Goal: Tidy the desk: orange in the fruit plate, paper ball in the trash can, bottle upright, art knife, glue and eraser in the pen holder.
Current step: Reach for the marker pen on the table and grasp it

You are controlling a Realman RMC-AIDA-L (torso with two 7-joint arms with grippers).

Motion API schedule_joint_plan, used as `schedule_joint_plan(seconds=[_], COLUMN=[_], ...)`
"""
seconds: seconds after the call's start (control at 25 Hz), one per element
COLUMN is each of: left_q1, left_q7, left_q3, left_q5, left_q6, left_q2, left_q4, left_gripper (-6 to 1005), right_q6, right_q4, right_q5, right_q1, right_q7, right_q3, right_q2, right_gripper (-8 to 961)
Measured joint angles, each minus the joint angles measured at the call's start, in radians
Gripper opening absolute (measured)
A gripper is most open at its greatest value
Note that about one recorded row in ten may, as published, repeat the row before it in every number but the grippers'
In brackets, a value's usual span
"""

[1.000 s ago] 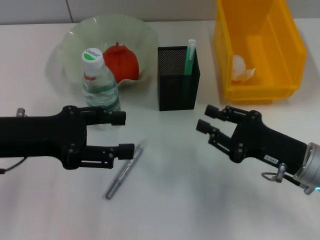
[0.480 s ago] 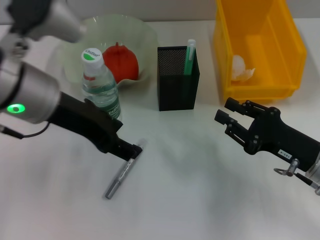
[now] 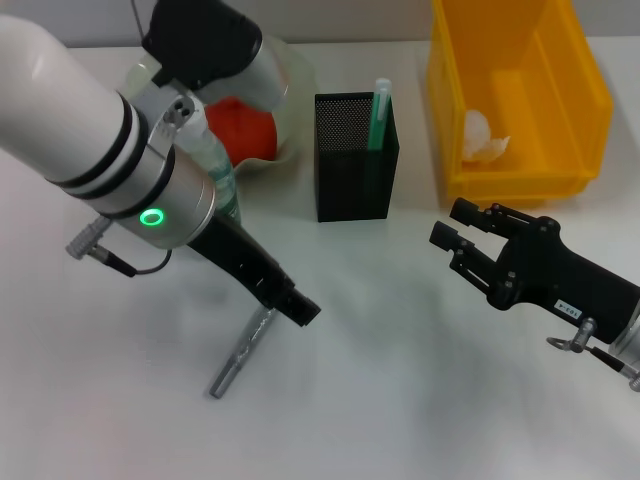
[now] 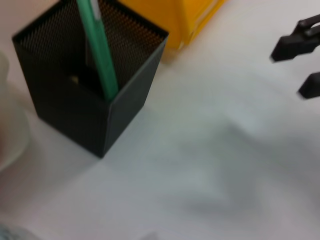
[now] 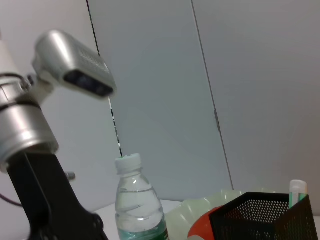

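Left end effector (image 3: 300,308) is down at the silver art knife (image 3: 240,355) lying on the tabletop (image 3: 380,400); finger state cannot tell. Right end effector (image 3: 452,237) idle, fingers spread. Risk: off-centre pinch rolls the knife away.

Your head camera looks forward and steeply down on the desk (image 3: 380,400), taking in the whole spread from the green bowl (image 3: 290,95) near the far edge to both arms at the near side. The left wrist camera sits close above the desk and points down at the black mesh box (image 4: 95,95), with a corner of the yellow bin (image 4: 175,20) behind it and the right gripper (image 4: 302,62) at the frame's rim. The right wrist camera rides low, near desk level, facing across toward the wall. All three views share the mesh box; head and right wrist also share the bottle (image 5: 137,210).
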Motion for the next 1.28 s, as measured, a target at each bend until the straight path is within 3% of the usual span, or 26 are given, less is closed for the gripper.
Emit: schedule_joint_plan(seconds=[0.08,0.56,0.68,1.08,1.28], left_q1=[-0.019,-0.056,-0.058,-0.058,-0.055], left_q7=[-0.001,0.019,0.027,0.059,0.059], left_q3=[0.001,0.004,0.004,0.004,0.004], left_q5=[-0.001,-0.006,-0.002,0.008,0.012], left_q6=[-0.024,-0.121,-0.141,-0.176,-0.187], left_q2=[0.000,0.000,0.000,0.001,0.001], left_q4=[-0.072,-0.243,-0.260,-0.301,-0.303], left_gripper=[766,754,751,565,569], right_q6=[0.000,0.000,0.000,0.001,0.001], right_q4=[0.000,-0.002,0.000,0.000,0.000], right_q5=[0.000,0.003,0.004,0.007,0.007], right_q1=[0.004,0.021,0.023,0.024,0.024], right_q7=[0.000,0.000,0.000,0.006,0.007], right_q3=[0.000,0.000,0.000,0.000,0.000], right_q2=[0.000,-0.001,-0.001,0.000,0.001], right_gripper=[395,395,395,395,395])
